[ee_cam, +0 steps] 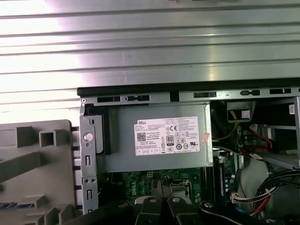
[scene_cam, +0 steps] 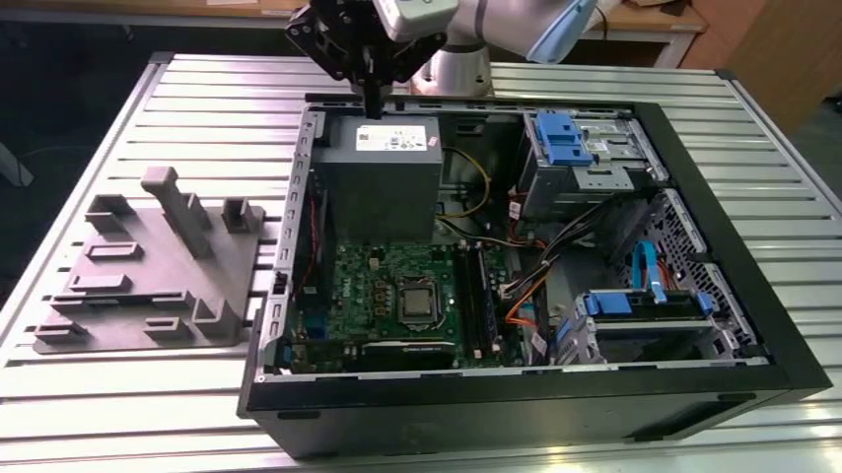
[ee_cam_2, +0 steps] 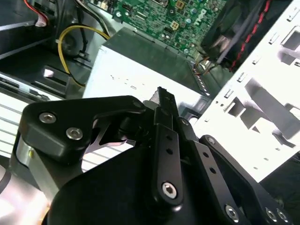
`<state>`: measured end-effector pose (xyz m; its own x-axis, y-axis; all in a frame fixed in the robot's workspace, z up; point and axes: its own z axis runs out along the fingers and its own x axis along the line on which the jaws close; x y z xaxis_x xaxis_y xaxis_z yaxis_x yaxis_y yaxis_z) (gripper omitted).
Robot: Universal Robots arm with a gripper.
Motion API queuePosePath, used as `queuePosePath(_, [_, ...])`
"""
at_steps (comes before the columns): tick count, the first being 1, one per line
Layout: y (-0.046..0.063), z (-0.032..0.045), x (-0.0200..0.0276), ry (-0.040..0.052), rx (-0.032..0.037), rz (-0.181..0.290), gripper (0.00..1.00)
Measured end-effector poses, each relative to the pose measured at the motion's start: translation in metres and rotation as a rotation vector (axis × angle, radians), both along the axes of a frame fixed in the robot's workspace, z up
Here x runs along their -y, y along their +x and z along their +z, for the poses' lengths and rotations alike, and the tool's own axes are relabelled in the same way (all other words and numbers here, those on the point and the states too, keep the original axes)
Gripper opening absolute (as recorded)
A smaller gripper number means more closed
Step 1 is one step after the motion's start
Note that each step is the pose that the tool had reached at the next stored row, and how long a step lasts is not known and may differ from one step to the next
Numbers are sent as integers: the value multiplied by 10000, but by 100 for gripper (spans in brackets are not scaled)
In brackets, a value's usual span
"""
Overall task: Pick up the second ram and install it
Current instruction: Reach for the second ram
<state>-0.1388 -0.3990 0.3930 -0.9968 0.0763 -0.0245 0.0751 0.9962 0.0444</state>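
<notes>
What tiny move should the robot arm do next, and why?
Probably slide toward the gray holder on the exterior view's left. The gripper hangs shut and empty over the power supply, and a bluish strip, perhaps the second ram, lies in that holder.

We count 1 robot arm (scene_cam: 500, 25) carrying 1 gripper (scene_cam: 373, 106). Under it we see 1 slatted metal table (scene_cam: 132, 394), and on that table 1 open black computer case (scene_cam: 526, 409) and 1 grey moulded fixture (scene_cam: 145, 266). Inside the case we find 1 grey power supply (scene_cam: 379, 163) with 1 white label (ee_cam: 167, 136), 1 green motherboard (scene_cam: 382, 286) with 1 processor socket (scene_cam: 418, 305), and 2 blue drive caddies (scene_cam: 559, 138) (scene_cam: 645, 301).
</notes>
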Motion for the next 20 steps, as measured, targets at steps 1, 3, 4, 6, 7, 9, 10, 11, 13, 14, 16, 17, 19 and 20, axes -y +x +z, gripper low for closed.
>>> queuePosePath(1, [-26, 0, 0, -1, -1, 0, 7])
queuePosePath(3, [-86, 0, 0, 0, 0, 2, 7])
queuePosePath(4, [-120, -1, 0, 0, 0, 1, 7])
queuePosePath(6, [-200, -1, 0, 0, 6, 1, 7])
queuePosePath(7, [-237, -2, 0, 0, 10, 2, 7])
queuePosePath(9, [-317, -2, 0, 0, 17, -1, 7])
queuePosePath(10, [-354, -2, 0, 0, 20, 0, 7])
queuePosePath(11, [-391, -2, 0, -1, 23, 2, 7])
queuePosePath(13, [-466, -2, 0, 0, 33, 0, 7])
queuePosePath(14, [-503, -2, 0, 0, 40, -1, 7])
queuePosePath(16, [-586, -3, 0, 1, 56, 2, 7])
queuePosePath(17, [-631, -3, 0, 0, 64, 0, 7])
queuePosePath(19, [-721, -3, 0, -1, 82, 0, 7])
queuePosePath(20, [-766, -3, 0, 0, 92, 2, 7])
